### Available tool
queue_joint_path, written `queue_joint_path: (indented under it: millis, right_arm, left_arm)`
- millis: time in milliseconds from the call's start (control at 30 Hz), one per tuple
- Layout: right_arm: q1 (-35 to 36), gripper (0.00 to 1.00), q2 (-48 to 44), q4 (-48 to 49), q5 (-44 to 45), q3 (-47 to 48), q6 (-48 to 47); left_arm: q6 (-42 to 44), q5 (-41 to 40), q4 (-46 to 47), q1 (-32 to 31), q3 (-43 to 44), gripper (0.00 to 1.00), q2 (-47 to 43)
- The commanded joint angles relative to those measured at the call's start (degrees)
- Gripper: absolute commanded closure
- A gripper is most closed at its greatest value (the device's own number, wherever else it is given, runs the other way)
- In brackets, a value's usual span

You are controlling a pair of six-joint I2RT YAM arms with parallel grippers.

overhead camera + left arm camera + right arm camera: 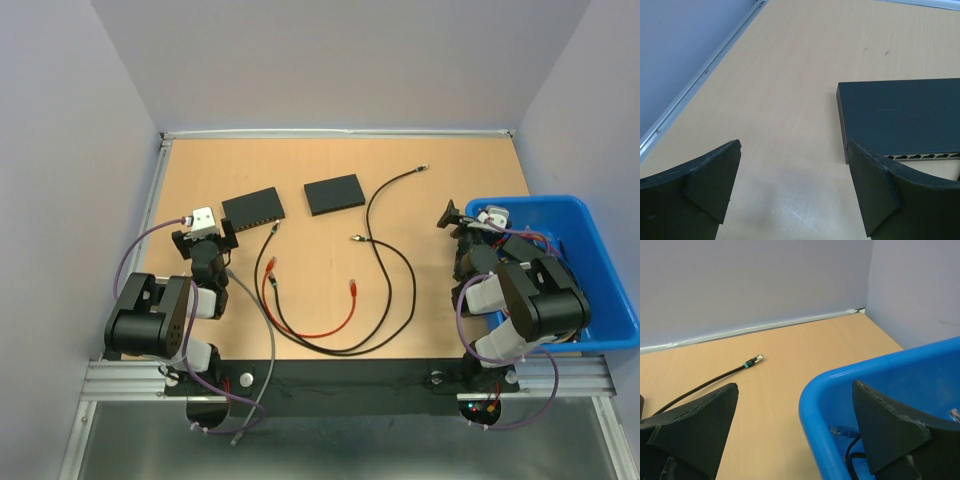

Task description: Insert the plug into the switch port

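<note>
Left gripper [794, 150] and right gripper [795, 387] are seen wide open, nothing held. Plug [273, 228] is laid just beside switch [253, 208]. Judged light, stiff, small; cable [260, 252] limp. Best gripped on plug body, behind tip.

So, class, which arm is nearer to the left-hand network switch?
Left. The left arm has its open jaws just short of the network switch, at its left end. The right arm is far across the table, its open jaws straddling the blue bin rim.
</note>
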Motion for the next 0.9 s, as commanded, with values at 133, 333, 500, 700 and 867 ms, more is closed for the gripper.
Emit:
queue_joint_path:
  millis: [133, 333, 500, 700, 867]
  right_arm:
    - [0.2, 0.0, 1.0, -3.5, -0.1, -4.6, 2.9]
    - [1.2, 0.0, -14.8, -19.8, 2.5, -1.0, 2.2]
    - [1.3, 0.0, -32.2, -36.2, -12.9, 10.3, 15.4]
    - [1.3, 0.0, -37.5, -45.0, -36.7, 20.3, 38.4]
    - [1.3, 0.0, -30.3, -44.2, -44.8, 20.8, 57.7]
  left_arm:
    - [0.8, -0.9, 17.3, -0.3, 1.4, 0.01, -0.3]
    - [0.9, -0.8, 17.3, -0.3, 1.3, 0.01, -0.3]
    - [0.9, -0.9, 17.2, -0.3, 1.3, 0.01, -0.3]
    - [0.9, -0.9, 17.2, -0.3, 1.3, 0.01, -0.3]
    - [0.9, -0.9, 17.2, -0.3, 1.3, 0.01, -0.2]
